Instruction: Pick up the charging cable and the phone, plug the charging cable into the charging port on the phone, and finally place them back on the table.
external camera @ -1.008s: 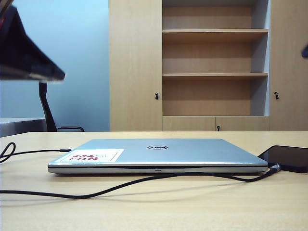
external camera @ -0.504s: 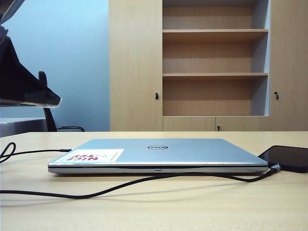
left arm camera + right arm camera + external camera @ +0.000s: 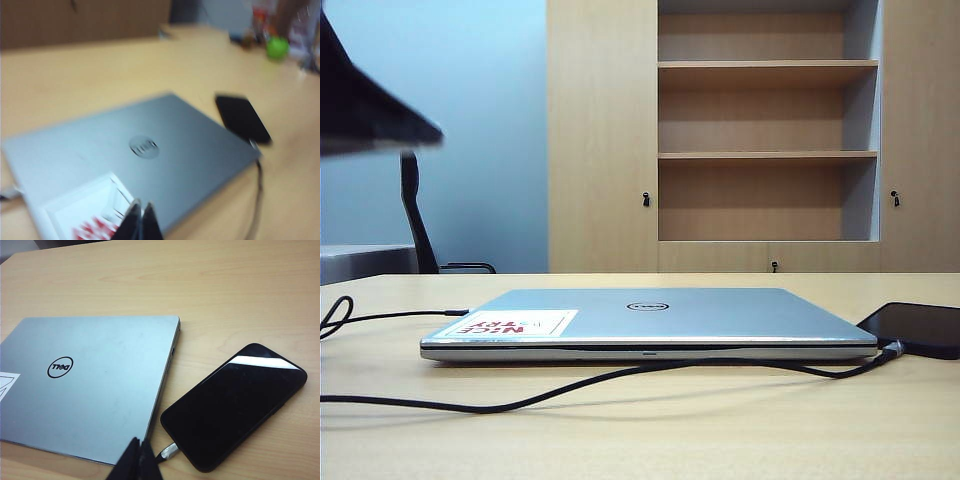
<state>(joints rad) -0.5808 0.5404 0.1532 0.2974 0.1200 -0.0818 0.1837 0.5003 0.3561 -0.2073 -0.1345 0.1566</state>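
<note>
The left gripper [image 3: 140,222] hung above the sticker corner of the closed silver laptop [image 3: 150,160], its fingers pressed together on nothing; in the exterior view only a dark blurred part of that arm showed at the upper left. The right gripper [image 3: 138,460] was likewise closed and empty, poised over the near edge of the laptop just beside the plug end of the charging cable [image 3: 167,452]. That silver plug sat at the bottom end of the phone [image 3: 235,402], apparently seated in its port, though the joint itself was too small to confirm. The phone lay flat on the table [image 3: 225,290], face up, just beside the laptop's right edge, and the black cord trailed away in front of the laptop toward the left of the exterior view. Judged from this, plugging and setting down looked finished; nothing was held, and little seemed left beyond the arms clearing away.
</note>
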